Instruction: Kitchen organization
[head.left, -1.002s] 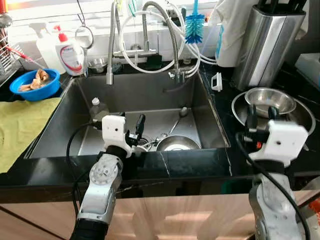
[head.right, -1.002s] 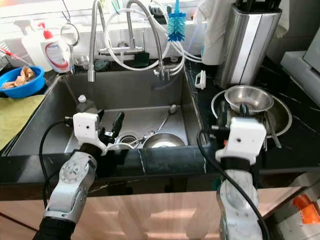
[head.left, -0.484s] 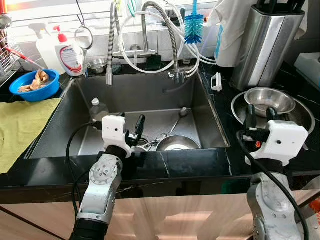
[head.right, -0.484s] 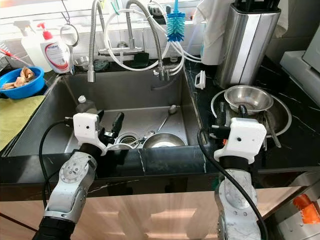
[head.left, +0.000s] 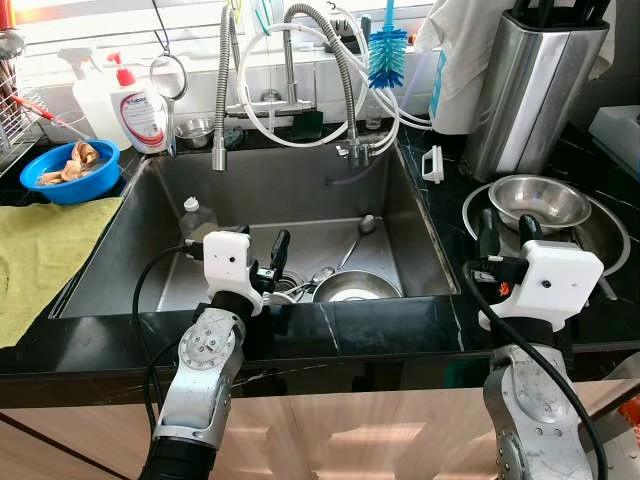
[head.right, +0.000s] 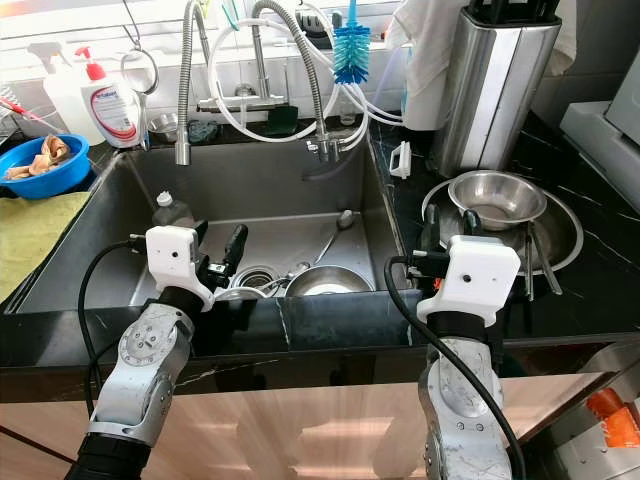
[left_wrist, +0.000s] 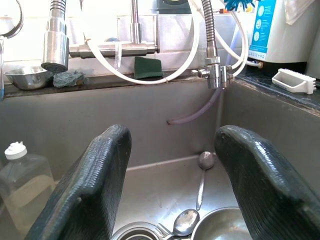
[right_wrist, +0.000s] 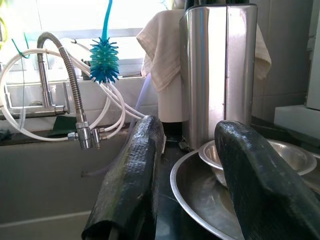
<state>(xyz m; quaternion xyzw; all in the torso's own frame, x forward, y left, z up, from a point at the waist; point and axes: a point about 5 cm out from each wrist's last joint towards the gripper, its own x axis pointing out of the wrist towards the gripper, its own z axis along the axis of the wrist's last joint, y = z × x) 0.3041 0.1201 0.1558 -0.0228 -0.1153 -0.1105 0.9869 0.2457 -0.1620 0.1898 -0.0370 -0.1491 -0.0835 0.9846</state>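
Observation:
A steel bowl (head.left: 355, 288) lies in the sink (head.left: 300, 190) near the front, with spoons (head.left: 362, 228) and a drain beside it. A clear bottle (head.left: 195, 218) stands at the sink's left side. My left gripper (head.left: 255, 248) hangs open over the sink's front edge, its fingers (left_wrist: 100, 170) empty and pointing at the back wall. On the right counter a small steel bowl (head.left: 540, 198) sits inside a larger one (head.left: 608, 232). My right gripper (head.left: 507, 228) is open just in front of these bowls, holding nothing.
A tall steel knife block (head.left: 530, 85) stands behind the bowls. Spring faucet (head.left: 225, 90), hoses and a blue bottle brush (head.left: 387, 50) crowd the sink's back. At left sit a soap bottle (head.left: 143, 110), a blue bowl (head.left: 70, 168) and a yellow-green cloth (head.left: 40, 250).
My right gripper has shifted a little to the left, toward the sink side of the counter. The left arm has stayed put.

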